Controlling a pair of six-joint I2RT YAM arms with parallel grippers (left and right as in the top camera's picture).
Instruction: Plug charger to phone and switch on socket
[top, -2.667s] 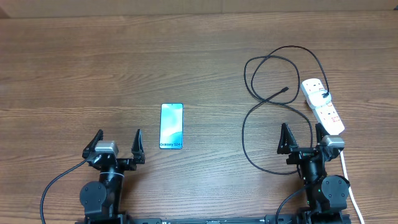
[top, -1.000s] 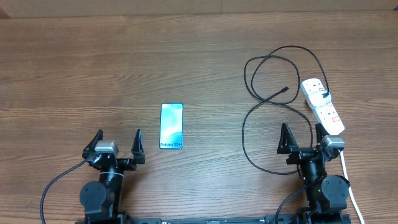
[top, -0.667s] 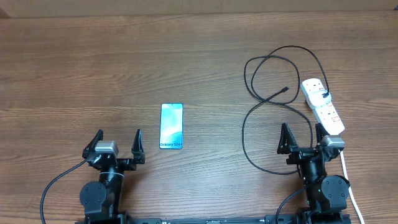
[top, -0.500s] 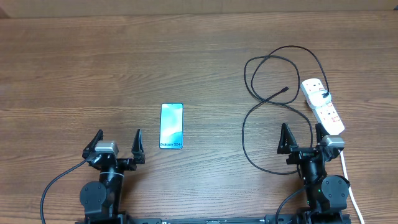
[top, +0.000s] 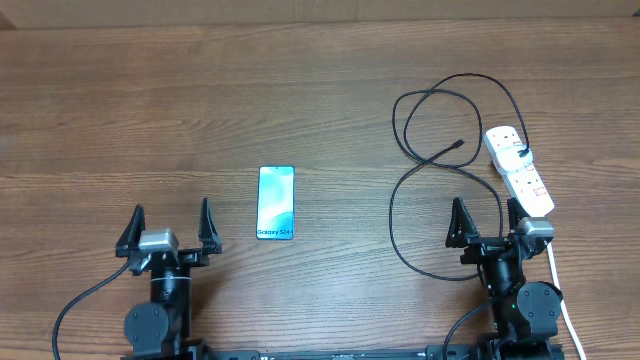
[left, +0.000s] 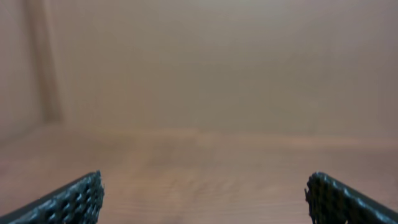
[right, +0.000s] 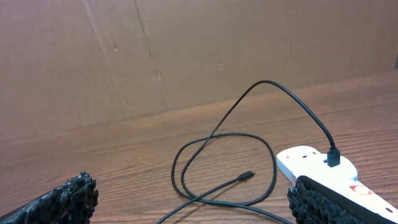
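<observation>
Loosely looped thin black charger (top: 391, 212)

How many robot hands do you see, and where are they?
2. The left hand is at the near edge, left of the phone; the right hand is by the socket's near end. Both open.

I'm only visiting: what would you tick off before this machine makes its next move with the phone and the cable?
1. Left tool open and empty: ok.
2. Right tool open and empty: ok.
3. Phone lying flat, screen up, uncovered: ok.
4. Charger tip lying free, not in the phone: ok.
5. Charger plug seated in the socket: ok.
6. Power on at the socket: cannot tell.
</observation>
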